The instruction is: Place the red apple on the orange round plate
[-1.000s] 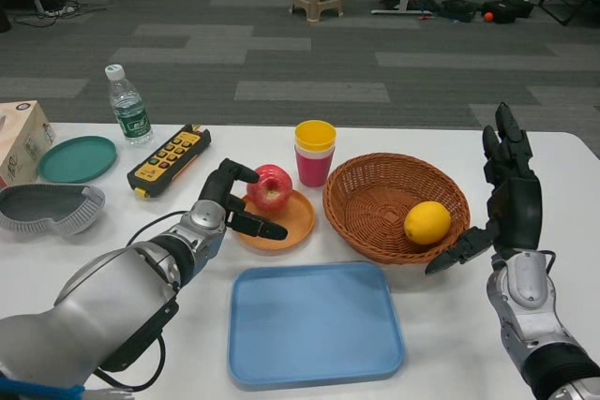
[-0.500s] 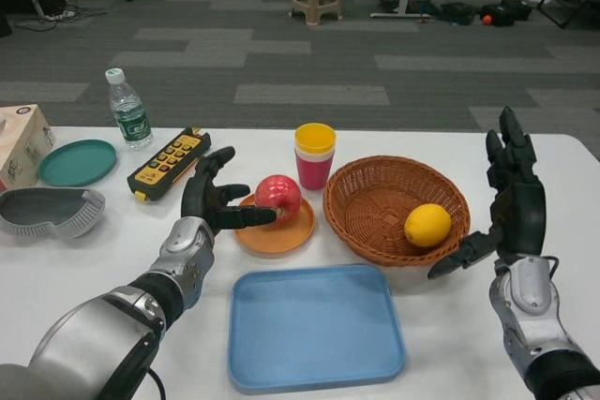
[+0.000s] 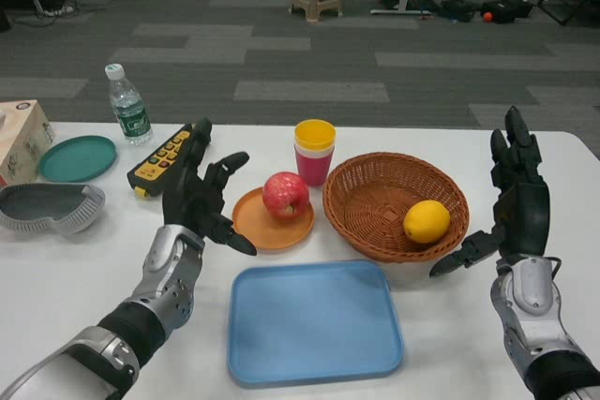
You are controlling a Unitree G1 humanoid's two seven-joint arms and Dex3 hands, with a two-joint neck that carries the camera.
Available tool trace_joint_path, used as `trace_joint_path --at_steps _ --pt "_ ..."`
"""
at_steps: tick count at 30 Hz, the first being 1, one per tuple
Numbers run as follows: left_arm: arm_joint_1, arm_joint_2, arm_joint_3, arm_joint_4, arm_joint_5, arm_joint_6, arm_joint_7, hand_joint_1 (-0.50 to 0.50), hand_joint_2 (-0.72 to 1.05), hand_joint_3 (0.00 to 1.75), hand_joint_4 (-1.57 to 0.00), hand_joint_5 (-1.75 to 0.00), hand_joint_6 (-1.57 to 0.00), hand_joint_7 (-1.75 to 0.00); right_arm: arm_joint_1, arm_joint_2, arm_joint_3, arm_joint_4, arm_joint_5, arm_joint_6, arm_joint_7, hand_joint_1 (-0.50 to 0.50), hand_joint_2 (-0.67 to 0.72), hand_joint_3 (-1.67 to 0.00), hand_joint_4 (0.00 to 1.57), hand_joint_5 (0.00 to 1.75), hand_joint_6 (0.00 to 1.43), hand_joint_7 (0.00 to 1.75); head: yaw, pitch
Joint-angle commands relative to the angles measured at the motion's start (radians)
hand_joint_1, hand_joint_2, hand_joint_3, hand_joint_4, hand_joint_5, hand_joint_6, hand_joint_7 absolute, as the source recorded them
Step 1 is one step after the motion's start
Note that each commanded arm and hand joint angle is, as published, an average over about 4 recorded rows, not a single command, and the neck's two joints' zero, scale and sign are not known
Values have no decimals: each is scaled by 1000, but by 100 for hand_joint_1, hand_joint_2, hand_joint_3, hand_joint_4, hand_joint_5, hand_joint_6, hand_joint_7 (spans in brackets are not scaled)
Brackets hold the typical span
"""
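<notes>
The red apple (image 3: 286,195) sits on the orange round plate (image 3: 263,225), toward the plate's two o'clock edge, stem end up. My left hand (image 3: 198,196) is at the plate's nine o'clock, just beside the rim and clear of the apple, fingers spread wide with nothing in them; one fingertip reaches toward the plate's seven o'clock edge.

At the apple's one o'clock stand the stacked cups (image 3: 314,151), yellow on top, pink beneath. At three o'clock from the plate is the wicker basket (image 3: 375,220), its rim just beside the plate, with a lemon (image 3: 427,221) lying in its right side. At six o'clock from the plate lies the blue tray (image 3: 314,321), near but apart from it.

My right hand (image 3: 514,206) is raised at three o'clock of the basket, fingers apart and pointing up, thumb angled toward the basket, gripping nothing.

Behind my left hand, at eleven o'clock, is a yellow remote (image 3: 171,157). Further out at ten o'clock are a water bottle (image 3: 127,106), a teal plate (image 3: 77,158), a grey bowl (image 3: 49,207) and a tissue box (image 3: 21,139) at the table's left edge.
</notes>
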Motion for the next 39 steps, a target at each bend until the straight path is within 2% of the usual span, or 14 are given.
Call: trace_joint_path --at_steps 1,5,9,11,17,21,25,28,39 --pt "38 41 15 -96 -2 -9 -54 -50 -72 4 0 -113 0 -7 5 4 -7 4 3 -2 -3 21 72 0 0 0 0 0 1 -2" --pt "64 58 41 -187 4 -10 -91 -50 -72 4 0 -113 0 -2 0 9 -4 11 3 -2 -3 21 72 0 0 0 0 0 -1 -5" --pt "82 84 84 -263 37 -10 -123 -50 -72 7 0 -123 0 -5 -11 12 1 14 2 -1 -1 21 72 0 0 0 0 0 -6 0" --pt "87 104 106 -292 66 -8 -128 -50 -72 4 0 -123 0 -2 -17 12 2 13 1 -2 2 21 72 0 0 0 0 0 -7 3" --pt "91 160 169 -372 145 19 -129 -50 -72 4 0 -123 0 -5 -31 11 2 3 -2 -2 13 18 72 0 0 0 0 0 -16 12" --pt "84 167 206 -400 181 49 -130 -50 -72 0 0 -123 0 -5 -33 6 -7 -16 -5 -1 29 17 72 0 0 0 0 0 -26 20" --pt "72 170 209 -406 186 49 -130 -50 -72 7 0 -123 0 -7 -33 1 -19 -43 -6 1 55 17 72 0 0 0 0 0 -33 32" --pt "70 170 207 -409 187 49 -130 -50 -72 2 0 -123 0 -7 -32 0 -25 -61 -6 1 59 17 72 0 0 0 0 0 -33 38" --pt "66 162 195 -427 187 49 -136 -50 -72 9 0 -123 0 -7 -20 -3 -39 -132 -7 0 65 17 72 0 0 0 0 0 -42 66"
